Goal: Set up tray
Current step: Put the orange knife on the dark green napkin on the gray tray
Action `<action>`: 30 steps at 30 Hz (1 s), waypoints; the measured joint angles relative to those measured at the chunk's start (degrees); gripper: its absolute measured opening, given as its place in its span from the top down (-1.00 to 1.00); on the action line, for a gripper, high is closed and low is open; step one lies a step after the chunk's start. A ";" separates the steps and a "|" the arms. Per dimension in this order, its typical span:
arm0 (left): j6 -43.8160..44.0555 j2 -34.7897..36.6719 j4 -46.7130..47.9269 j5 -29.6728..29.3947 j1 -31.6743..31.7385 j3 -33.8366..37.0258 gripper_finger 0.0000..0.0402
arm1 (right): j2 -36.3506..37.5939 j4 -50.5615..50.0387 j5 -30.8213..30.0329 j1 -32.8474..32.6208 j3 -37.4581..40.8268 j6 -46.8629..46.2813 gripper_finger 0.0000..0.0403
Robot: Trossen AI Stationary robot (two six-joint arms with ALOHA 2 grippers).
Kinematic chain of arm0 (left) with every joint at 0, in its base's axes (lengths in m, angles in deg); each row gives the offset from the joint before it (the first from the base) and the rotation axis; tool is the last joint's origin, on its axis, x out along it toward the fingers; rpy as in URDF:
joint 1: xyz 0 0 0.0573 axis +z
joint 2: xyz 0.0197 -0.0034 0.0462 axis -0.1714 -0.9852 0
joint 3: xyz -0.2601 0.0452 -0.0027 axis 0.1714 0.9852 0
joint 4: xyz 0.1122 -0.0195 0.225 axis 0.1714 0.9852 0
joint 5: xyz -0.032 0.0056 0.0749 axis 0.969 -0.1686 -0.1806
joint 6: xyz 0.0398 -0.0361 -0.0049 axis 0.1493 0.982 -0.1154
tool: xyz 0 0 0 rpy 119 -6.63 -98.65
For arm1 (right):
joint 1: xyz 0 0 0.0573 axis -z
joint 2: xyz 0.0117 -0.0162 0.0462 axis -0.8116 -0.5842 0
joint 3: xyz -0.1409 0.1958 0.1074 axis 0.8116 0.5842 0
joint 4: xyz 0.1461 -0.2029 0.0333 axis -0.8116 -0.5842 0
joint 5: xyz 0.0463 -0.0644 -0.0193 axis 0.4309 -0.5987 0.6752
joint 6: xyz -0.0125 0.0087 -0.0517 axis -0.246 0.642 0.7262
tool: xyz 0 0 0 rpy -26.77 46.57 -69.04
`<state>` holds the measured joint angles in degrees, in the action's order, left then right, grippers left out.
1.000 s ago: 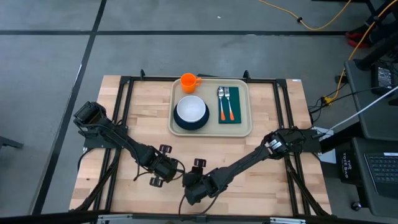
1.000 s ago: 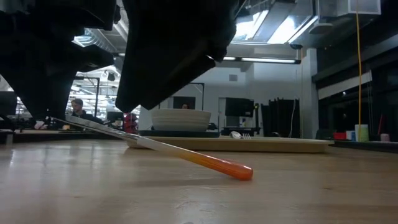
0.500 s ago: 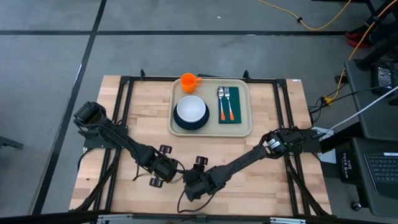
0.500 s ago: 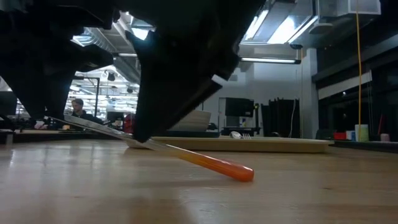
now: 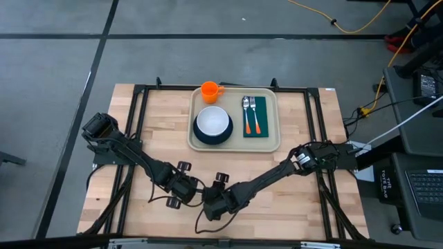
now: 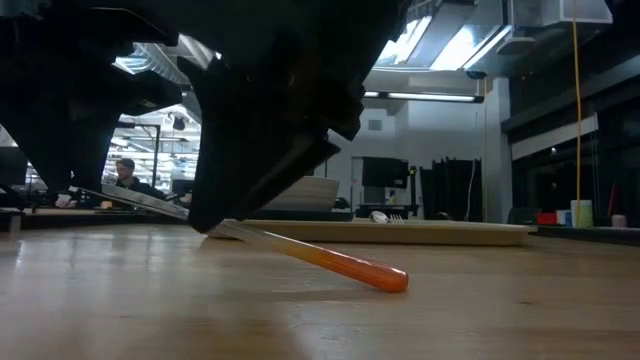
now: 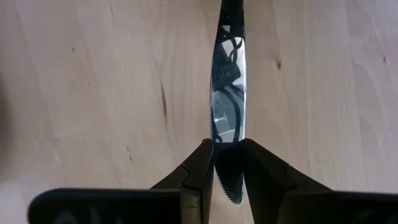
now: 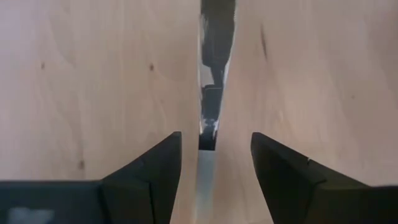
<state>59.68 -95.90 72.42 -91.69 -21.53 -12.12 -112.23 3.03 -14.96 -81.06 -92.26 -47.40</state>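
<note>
Knife (image 7: 228, 112) is pinched by its blade tip in the left claw (image 7: 227, 167); open right claw (image 8: 212, 160) straddles the blade; tray (image 5: 235, 146) lies toward 12 o'clock on the bench (image 5: 311, 207).

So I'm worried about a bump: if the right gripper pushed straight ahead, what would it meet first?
Probably the knife, lying between the right gripper's open fingers; the left gripper holds its blade.

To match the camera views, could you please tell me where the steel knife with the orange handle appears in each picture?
High view: not discernible; hidden where the left gripper and right gripper meet.
Low view: steel knife with orange handle, centre, slanting down to the table.
Left wrist view: blade pinched between that gripper's fingers.
Right wrist view: centre, between open fingers.
Shared landmark: light wooden table.
</note>
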 joint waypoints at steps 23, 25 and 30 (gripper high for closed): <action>0.00 0.00 0.02 0.55 0.02 0.00 0.68 | -0.50 0.31 5.27 0.61 0.00 0.49 0.39; 0.00 0.00 0.02 0.58 0.02 0.00 0.68 | -0.50 0.31 5.27 0.79 0.00 0.59 0.40; -0.66 0.00 0.02 0.59 0.02 0.00 0.68 | -0.52 0.29 5.65 1.11 0.00 1.76 0.44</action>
<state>59.02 -95.90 72.44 -91.10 -21.51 -12.12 -112.75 3.32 -9.31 -79.95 -92.26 -45.65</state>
